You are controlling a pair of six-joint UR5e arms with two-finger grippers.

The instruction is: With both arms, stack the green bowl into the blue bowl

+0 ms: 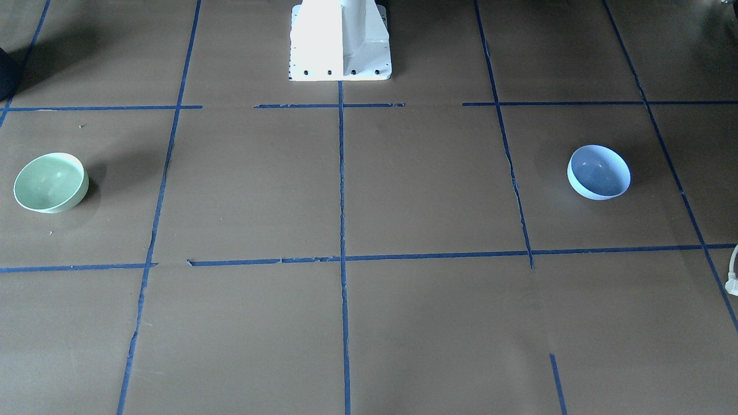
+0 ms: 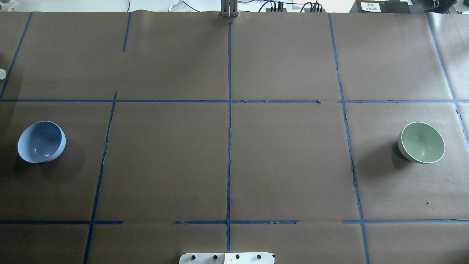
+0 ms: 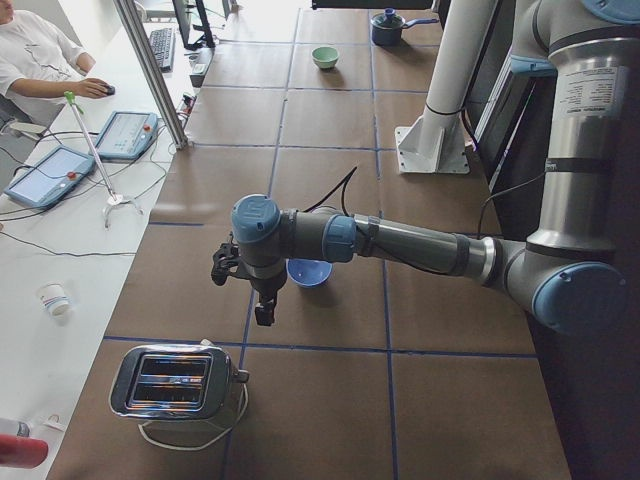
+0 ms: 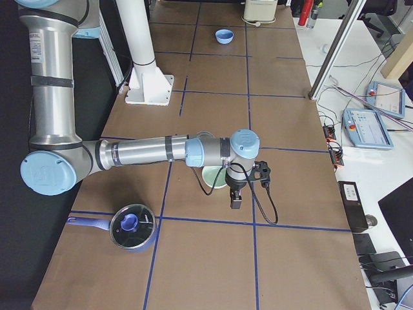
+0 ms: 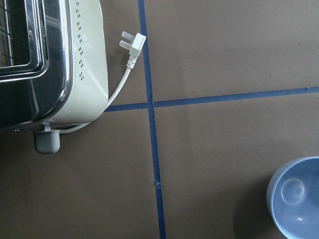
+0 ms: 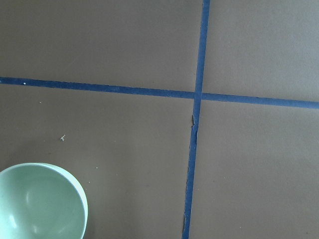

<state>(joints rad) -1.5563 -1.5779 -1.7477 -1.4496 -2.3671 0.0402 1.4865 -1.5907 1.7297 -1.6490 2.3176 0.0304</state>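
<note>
the left gripper (image 3: 264,308) hangs fingers-down above the table (image 2: 285,165) near the blue bowl (image 2: 41,142), and the right gripper (image 4: 235,199) hangs the same way near the green bowl (image 2: 421,142); both show only in the side views, so i cannot tell whether either is open or closed; both bowls sit upright on the table with nothing touching them, well apart at opposite ends, the blue one on the robot's left and the green one on its right; the likeliest trouble, as i judge it, is the grip: the green bowl is smooth, glossy and round-walled, so a two-finger pinch on its rim could slip or tip it during the long carry across; a hand-off between arms would add a second chance to drop it; set down off-centre, it could ride up the blue rim and shove that light bowl away instead of nesting; the left arm (image 3: 400,240) works close to a toaster (image 3: 175,380) whose loose plug (image 5: 132,42) lies on the table, and the right arm (image 4: 142,152) close to a lidded pan (image 4: 132,226), so a low swing could knock either; counted: two arms, two grippers, two bowls (one green, one blue), one toaster, one plug, one pan, one white pedestal (image 1: 340,40)
</note>
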